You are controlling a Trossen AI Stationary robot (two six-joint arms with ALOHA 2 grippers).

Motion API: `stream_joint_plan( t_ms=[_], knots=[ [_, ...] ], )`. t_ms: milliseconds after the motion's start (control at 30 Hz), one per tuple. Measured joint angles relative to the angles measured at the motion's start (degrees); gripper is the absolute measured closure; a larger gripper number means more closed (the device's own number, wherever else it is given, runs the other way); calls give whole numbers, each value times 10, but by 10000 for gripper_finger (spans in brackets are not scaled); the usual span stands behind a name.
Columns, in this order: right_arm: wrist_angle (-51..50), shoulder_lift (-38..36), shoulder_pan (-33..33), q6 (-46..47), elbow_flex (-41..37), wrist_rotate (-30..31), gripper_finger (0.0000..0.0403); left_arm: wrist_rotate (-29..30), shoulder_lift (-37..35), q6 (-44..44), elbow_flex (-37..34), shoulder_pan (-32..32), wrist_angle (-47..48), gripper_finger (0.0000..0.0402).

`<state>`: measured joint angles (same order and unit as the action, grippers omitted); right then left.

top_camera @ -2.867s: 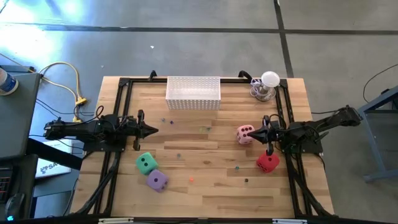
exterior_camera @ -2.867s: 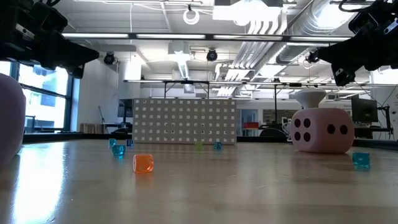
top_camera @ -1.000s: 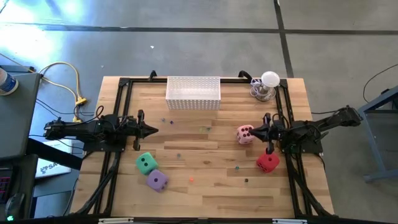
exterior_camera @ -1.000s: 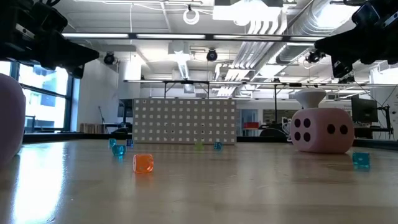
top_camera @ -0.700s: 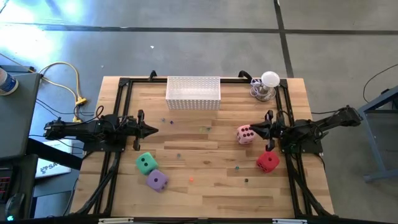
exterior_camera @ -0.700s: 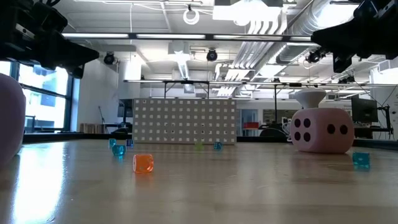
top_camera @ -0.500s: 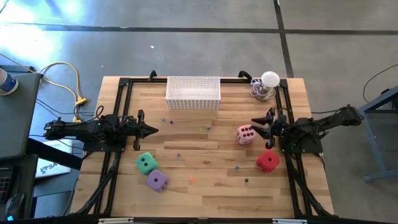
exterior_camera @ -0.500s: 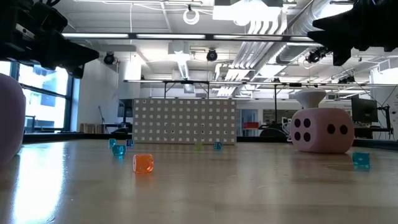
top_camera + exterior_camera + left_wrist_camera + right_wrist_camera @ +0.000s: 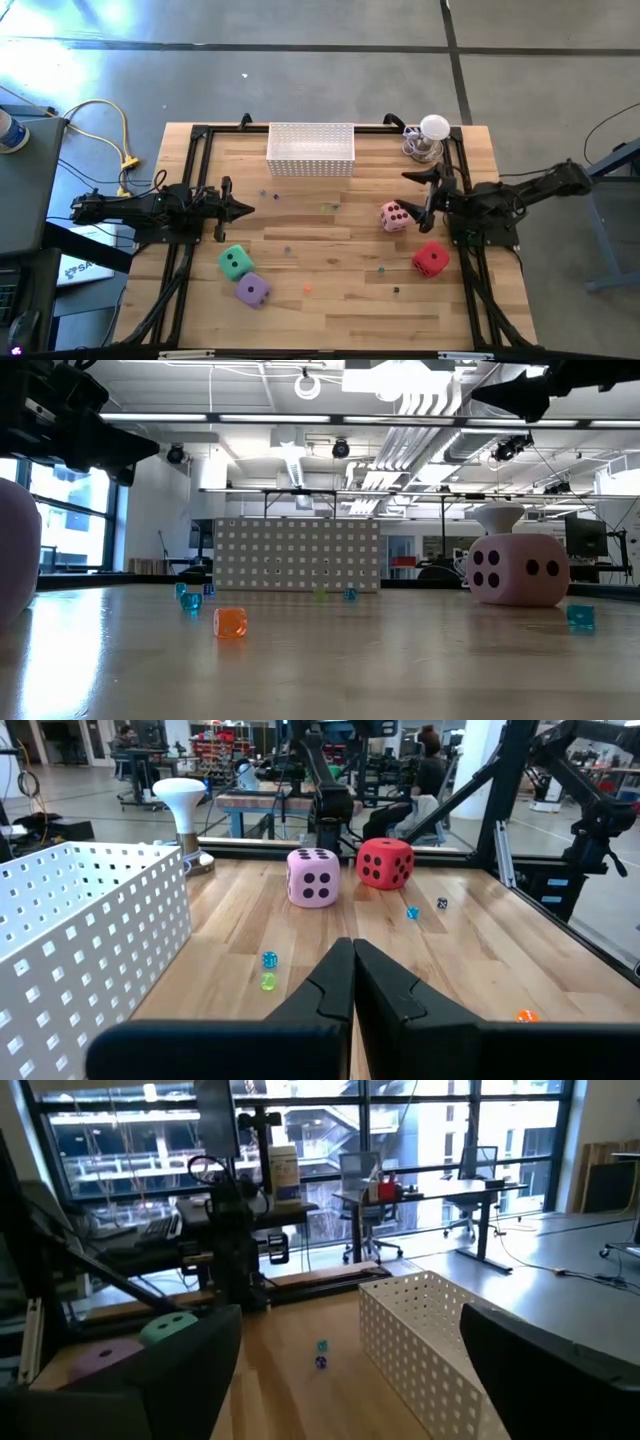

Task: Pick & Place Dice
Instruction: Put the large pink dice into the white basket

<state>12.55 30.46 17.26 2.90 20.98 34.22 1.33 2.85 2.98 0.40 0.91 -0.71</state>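
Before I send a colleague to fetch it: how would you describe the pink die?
Find the white perforated basket at the table's far edge. Toward the right arm, the pink die sits just before the open right gripper. It's paler than the red die nearby.

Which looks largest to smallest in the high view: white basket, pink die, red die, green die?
1. white basket
2. The pink die, red die and green die look alike in size; no ranking.

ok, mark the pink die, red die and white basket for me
pink die point(image 9: 394, 216), high view, its top face
red die point(image 9: 431, 260), high view, its top face
white basket point(image 9: 311, 165), high view, its near perforated wall
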Motion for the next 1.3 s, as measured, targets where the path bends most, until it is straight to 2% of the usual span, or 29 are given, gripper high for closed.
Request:
stream_joint_plan(
  t_ms=[167,400,500,700,833,867,900,1033,1300],
  knots=[
    [70,53,0,-35,5,-5,28,0,0,0,0,0,0,401],
    [131,89,0,-91,5,-65,28,0,0,0,0,0,0,401],
    [149,90,0,-113,5,-111,28,0,0,0,0,0,0,401],
    [164,97,0,-74,5,-134,7,0,0,0,0,0,0,401],
    [160,108,0,-97,5,-237,10,0,0,0,0,0,0,401],
    [162,112,1,-98,5,-243,10,0,0,0,0,0,0,401],
    [164,114,0,-96,5,-222,8,0,0,0,0,0,0,401],
    [162,129,-1,-36,5,-34,5,0,0,0,0,0,0,401],
    [196,178,0,-45,5,2,5,0,0,0,0,0,0,401]
  ],
)
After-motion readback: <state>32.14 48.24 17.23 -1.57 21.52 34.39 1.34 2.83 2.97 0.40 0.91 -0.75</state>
